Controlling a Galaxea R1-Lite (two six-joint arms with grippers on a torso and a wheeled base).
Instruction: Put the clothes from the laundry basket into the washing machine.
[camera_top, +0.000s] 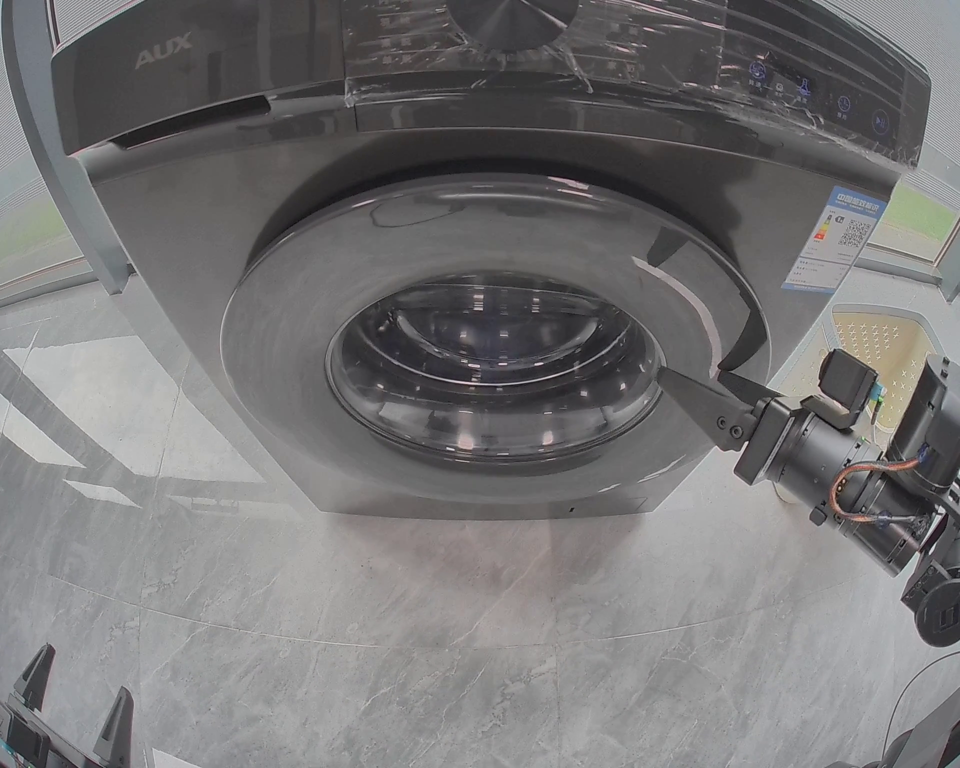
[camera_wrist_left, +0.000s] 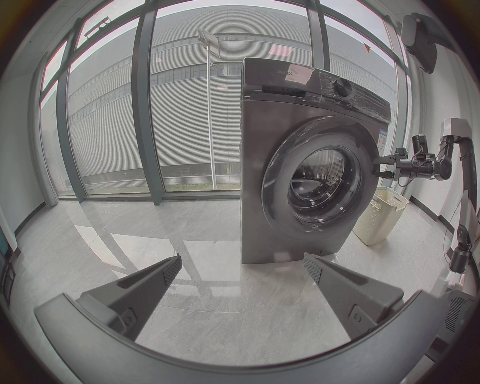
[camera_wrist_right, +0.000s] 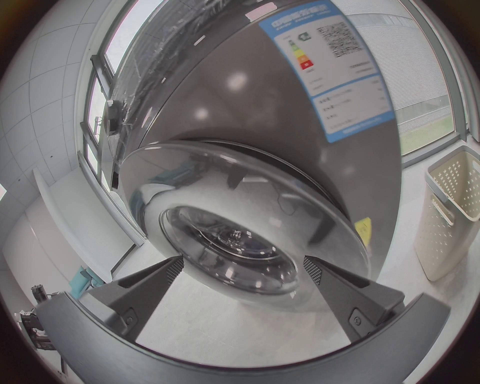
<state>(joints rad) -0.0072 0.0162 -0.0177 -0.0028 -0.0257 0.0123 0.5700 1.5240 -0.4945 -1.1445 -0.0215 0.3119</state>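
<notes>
Laundry basket (camera_wrist_right: 450, 215) contents unseen; washing machine (camera_top: 480, 240) door shut; right end effector (camera_wrist_right: 243, 265) and left end effector (camera_wrist_left: 242, 265) both spread wide

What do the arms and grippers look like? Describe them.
The left gripper and right gripper each have two dark grey wedge-shaped fingers with ribbed pads. The right arm is black cylindrical segments, with an orange cable looped at the wrist and a boxy black camera on top.
</notes>
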